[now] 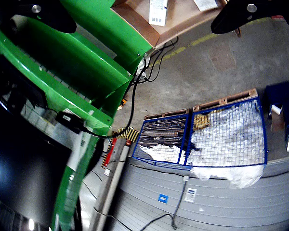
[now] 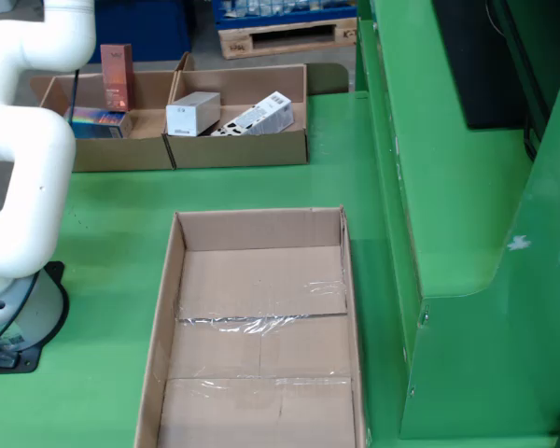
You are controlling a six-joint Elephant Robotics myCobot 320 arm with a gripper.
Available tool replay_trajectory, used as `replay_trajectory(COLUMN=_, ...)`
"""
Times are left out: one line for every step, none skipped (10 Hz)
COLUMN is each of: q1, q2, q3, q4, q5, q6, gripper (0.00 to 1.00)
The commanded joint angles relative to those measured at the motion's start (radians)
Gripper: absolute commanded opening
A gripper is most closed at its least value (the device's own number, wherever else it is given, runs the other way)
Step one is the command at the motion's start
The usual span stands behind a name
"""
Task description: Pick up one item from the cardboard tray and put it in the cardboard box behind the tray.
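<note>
1. We are seeing the big cardboard box (image 2: 261,327) lying empty near the worktop's (image 2: 103,201) front edge.
2. The white carton (image 2: 192,114) and other items are sitting in the trays (image 2: 238,147) at the far edge.
3. The pincer (image 1: 144,14) is pointing away, fingers spread, carrying nothing; picking is not yet done.

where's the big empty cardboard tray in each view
View from the side: the large cardboard tray fills the lower centre on the green table, with nothing inside.
View that rides on the gripper: not in it; it shows the warehouse floor and a blue wire cage.
Shared landmark: the green machine frame.
</note>
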Motion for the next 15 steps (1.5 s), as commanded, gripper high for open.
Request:
replay_trajectory(q1=0.025, q2=0.066, q3=0.026, q4=0.012, q5=-0.01, q6=0.007, gripper=1.0)
replay_trajectory(q1=0.025, q2=0.066, q3=0.026, q4=0.012, q5=-0.01, q6=0.005, gripper=1.0)
replay_trajectory(q1=0.025, q2=0.066, q3=0.026, q4=0.012, q5=-0.01, q6=0.002, gripper=1.0)
replay_trajectory(q1=0.025, q2=0.066, q3=0.026, q4=0.012, q5=-0.01, q6=0.011, gripper=1.0)
replay_trajectory(q1=0.025, q2=0.066, q3=0.026, q4=0.012, q5=-0.01, q6=0.008, gripper=1.0)
replay_trajectory(q1=0.025, q2=0.066, q3=0.026, q4=0.012, q5=-0.01, q6=0.012, gripper=1.0)
replay_trajectory(q1=0.025, q2=0.066, q3=0.026, q4=0.012, q5=-0.01, q6=0.009, gripper=1.0)
replay_trajectory(q1=0.025, q2=0.066, q3=0.026, q4=0.012, q5=-0.01, q6=0.009, gripper=1.0)
replay_trajectory(q1=0.025, q2=0.066, q3=0.026, q4=0.012, q5=-0.01, q6=0.01, gripper=1.0)
replay_trajectory(q1=0.025, q2=0.066, q3=0.026, q4=0.012, q5=-0.01, q6=0.009, gripper=1.0)
replay_trajectory(q1=-0.006, q2=0.063, q3=0.026, q4=0.012, q5=-0.01, q6=0.013, gripper=1.0)
replay_trajectory(q1=-0.038, q2=0.061, q3=0.026, q4=0.012, q5=-0.01, q6=0.018, gripper=1.0)
replay_trajectory(q1=-0.081, q2=0.06, q3=0.026, q4=0.012, q5=-0.01, q6=0.026, gripper=1.0)
replay_trajectory(q1=-0.137, q2=0.055, q3=0.026, q4=0.012, q5=-0.01, q6=0.04, gripper=1.0)
replay_trajectory(q1=-0.137, q2=0.055, q3=0.026, q4=0.012, q5=-0.01, q6=0.032, gripper=1.0)
